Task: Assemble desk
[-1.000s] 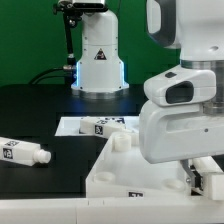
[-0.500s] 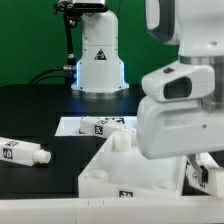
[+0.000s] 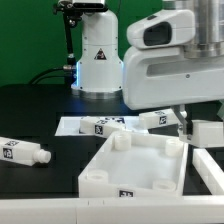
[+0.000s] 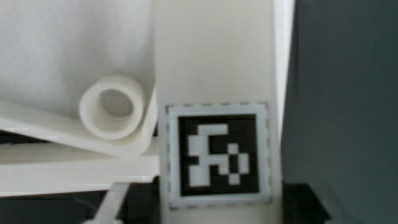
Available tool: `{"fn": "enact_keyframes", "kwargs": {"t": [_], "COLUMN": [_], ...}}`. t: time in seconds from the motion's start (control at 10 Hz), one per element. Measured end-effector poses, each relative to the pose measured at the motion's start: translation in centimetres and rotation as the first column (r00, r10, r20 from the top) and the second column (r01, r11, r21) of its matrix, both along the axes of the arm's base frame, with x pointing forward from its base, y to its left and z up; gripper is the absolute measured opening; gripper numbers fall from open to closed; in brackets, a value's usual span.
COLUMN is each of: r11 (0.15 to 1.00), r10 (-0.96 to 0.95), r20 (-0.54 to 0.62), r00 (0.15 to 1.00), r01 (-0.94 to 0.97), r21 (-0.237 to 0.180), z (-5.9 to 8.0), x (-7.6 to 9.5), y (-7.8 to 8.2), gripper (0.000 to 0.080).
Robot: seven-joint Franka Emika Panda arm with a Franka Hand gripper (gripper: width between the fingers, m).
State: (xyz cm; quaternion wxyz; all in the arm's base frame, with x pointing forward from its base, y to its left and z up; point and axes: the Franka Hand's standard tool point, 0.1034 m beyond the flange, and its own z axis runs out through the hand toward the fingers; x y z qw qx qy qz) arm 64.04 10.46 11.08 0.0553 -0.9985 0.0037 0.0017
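Observation:
The exterior view shows the desk's white tray-like tabletop (image 3: 100,172) lying at the front middle, with round sockets in its corners. My gripper (image 3: 184,124) hangs just above its far right corner, shut on a white square leg (image 3: 155,120) that lies roughly level in the air. In the wrist view that leg (image 4: 217,80), with its marker tag, runs out from between the dark jaws of my gripper (image 4: 217,205), and one corner socket (image 4: 116,105) of the tabletop (image 4: 45,115) shows beside it. Another leg (image 3: 25,152) lies on the black table at the exterior view's left.
The marker board (image 3: 80,126) lies flat behind the tabletop. A white cylindrical stand (image 3: 98,55) with a blue glow stands at the back. My large white arm (image 3: 170,60) fills the exterior view's upper right. A white strip (image 3: 40,210) runs along the front edge.
My jaws have shut on the leg beside the tabletop's right side. The arm has then risen, carrying the leg up and toward the tabletop's far right corner.

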Motion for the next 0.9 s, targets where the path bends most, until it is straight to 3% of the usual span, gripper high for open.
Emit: {"fn": "enact_keyframes", "kwargs": {"t": [0.2, 0.4, 0.6, 0.7, 0.8, 0.9], "r11": [1.0, 0.999, 0.999, 1.0, 1.0, 0.999], "r10": [0.011, 0.051, 0.042, 0.025, 0.015, 0.042], "r20": [0.0, -0.02, -0.064, -0.033, -0.008, -0.007], "r00": [1.0, 0.998, 0.997, 0.999, 1.0, 0.999], "r01": [-0.011, -0.051, -0.041, -0.025, -0.015, -0.042], "r21": [0.005, 0.02, 0.022, 0.009, 0.008, 0.015], "z": [-0.1, 0.1, 0.6, 0.3, 0.6, 0.5], "x": [-0.1, -2.4, -7.0, -7.8, -7.2, -7.3], "y": [-0.4, -4.0, -9.2, -8.9, -6.8, -6.5], "gripper": [0.029, 0.029, 0.029, 0.029, 0.029, 0.029]}}
